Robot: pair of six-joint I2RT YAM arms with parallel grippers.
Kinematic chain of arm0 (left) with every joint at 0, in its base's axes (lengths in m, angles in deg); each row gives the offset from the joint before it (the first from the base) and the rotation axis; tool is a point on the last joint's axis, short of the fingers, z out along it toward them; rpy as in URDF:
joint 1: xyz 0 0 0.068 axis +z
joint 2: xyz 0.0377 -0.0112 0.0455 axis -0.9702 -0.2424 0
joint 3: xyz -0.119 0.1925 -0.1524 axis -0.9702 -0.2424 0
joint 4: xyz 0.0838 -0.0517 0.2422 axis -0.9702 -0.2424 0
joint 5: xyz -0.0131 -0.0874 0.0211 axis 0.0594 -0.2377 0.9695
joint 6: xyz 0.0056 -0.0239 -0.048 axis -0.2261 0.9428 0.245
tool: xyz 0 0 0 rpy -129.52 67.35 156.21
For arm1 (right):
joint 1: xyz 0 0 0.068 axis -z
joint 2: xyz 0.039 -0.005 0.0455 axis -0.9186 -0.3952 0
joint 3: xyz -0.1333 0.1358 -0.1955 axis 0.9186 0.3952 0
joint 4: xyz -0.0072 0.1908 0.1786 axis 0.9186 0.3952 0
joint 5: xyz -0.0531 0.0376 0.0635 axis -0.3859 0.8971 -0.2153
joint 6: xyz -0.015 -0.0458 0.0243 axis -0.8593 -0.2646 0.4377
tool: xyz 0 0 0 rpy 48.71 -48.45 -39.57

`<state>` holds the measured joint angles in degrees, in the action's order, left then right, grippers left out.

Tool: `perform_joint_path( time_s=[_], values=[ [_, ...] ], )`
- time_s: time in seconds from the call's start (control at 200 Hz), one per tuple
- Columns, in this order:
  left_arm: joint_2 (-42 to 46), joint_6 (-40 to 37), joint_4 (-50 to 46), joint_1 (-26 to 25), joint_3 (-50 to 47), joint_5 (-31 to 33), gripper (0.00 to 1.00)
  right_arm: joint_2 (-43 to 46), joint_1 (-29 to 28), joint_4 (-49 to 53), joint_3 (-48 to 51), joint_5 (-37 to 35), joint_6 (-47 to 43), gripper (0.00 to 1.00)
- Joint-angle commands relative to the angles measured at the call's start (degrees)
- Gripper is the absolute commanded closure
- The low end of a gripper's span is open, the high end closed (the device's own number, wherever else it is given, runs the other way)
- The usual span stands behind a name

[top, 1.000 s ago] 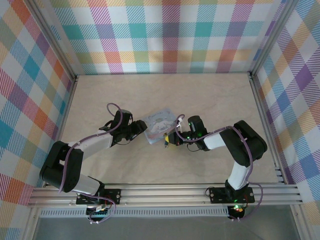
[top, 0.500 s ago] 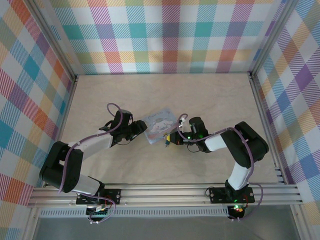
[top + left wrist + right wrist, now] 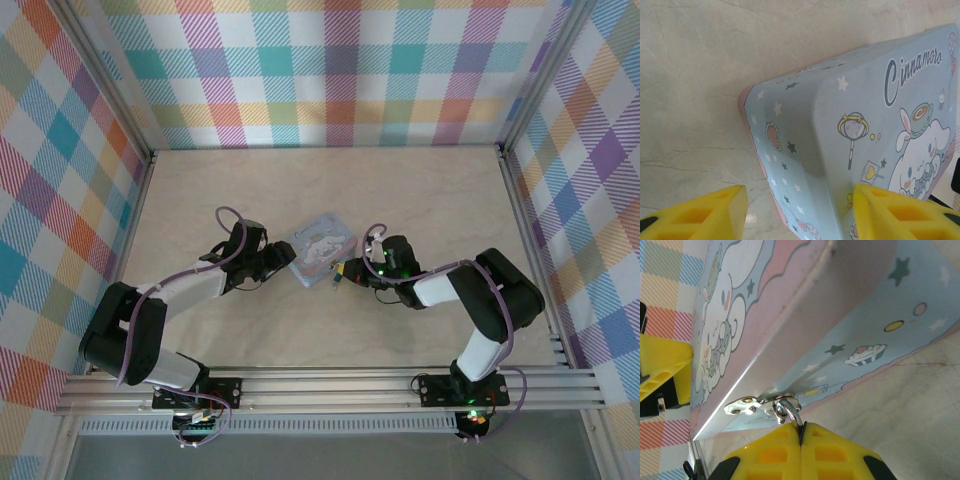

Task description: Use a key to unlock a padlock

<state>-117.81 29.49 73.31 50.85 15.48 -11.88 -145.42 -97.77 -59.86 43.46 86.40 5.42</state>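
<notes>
Right hand (image 3: pixel 801 429) closed against padlock shackle (image 3: pixel 791 410)

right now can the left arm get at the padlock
Probably not. The padlock hangs on the side of the tin away from the left gripper, whose fingers straddle the opposite corner. The tin lies between, and the right gripper looks shut on the padlock.

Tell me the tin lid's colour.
Pale blue, cartoon-printed lid; left wrist view shows it best.
</notes>
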Motion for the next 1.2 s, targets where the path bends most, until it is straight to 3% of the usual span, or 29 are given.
perform_joint_path(
  time_s=[0.0, 0.325, 0.665, 1.025, 1.195],
  values=[
    [-1.7, 0.32, -5.97, -0.79, -2.27, 0.98, 0.42, 1.71, 0.46, -3.9, 0.36, -2.89, 3.3, 0.98],
    [-2.4, 0.57, -5.36, -0.8, -2.17, 0.62, 0.39, 0.5, 0.46, -7.94, 0.63, -5.32, 6.72, 0.99],
    [-4.76, -2.82, -6.81, 2.53, 0.44, 1.24, 0.39, 9.89, 1.01, 4.54, 2.51, -9.15, -0.39, 0.97],
    [-12.05, -8.5, -8.18, 6.61, 10.02, 1.29, 0.39, 27.3, 0.57, 36.01, 0.03, -9.3, -14.32, 0.97],
    [-16.43, -9.7, -6.94, 7.17, 14.56, 1.47, 0.39, 32.17, -0.81, 48.61, -1.3, -9.21, -16.36, 0.97]
  ],
)
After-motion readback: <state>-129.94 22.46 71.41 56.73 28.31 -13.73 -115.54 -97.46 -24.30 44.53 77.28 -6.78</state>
